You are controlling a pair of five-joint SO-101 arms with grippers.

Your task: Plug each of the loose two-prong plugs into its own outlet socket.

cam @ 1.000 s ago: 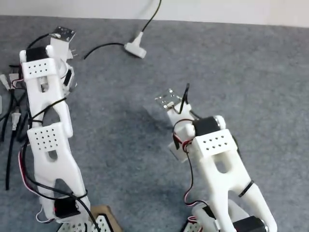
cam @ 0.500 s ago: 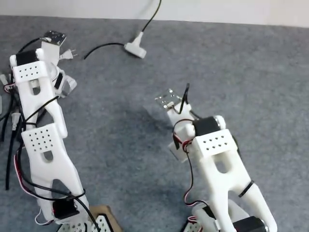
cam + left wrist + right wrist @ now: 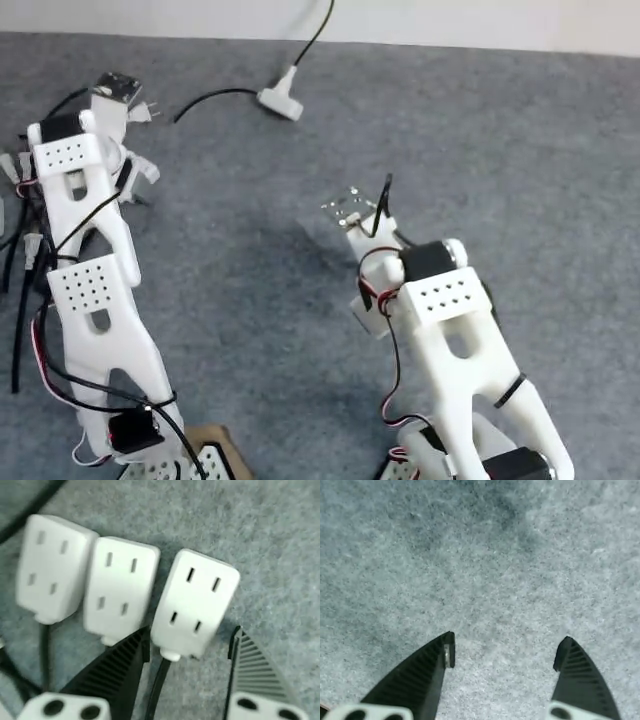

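Left wrist view: three white sockets (image 3: 120, 590)

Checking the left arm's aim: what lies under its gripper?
A white outlet block on grey carpet, between the open fingers of the left gripper; two more blocks lie beside it. Where its black cord leads is hidden.

Grey felt table (image 3: 520, 150). Bears a white plug (image 3: 281, 103) on black cord (image 3: 212, 95) at twelve o'clock, black cables (image 3: 20, 290) at nine, three white outlet sockets (image 3: 120, 587) side by side.
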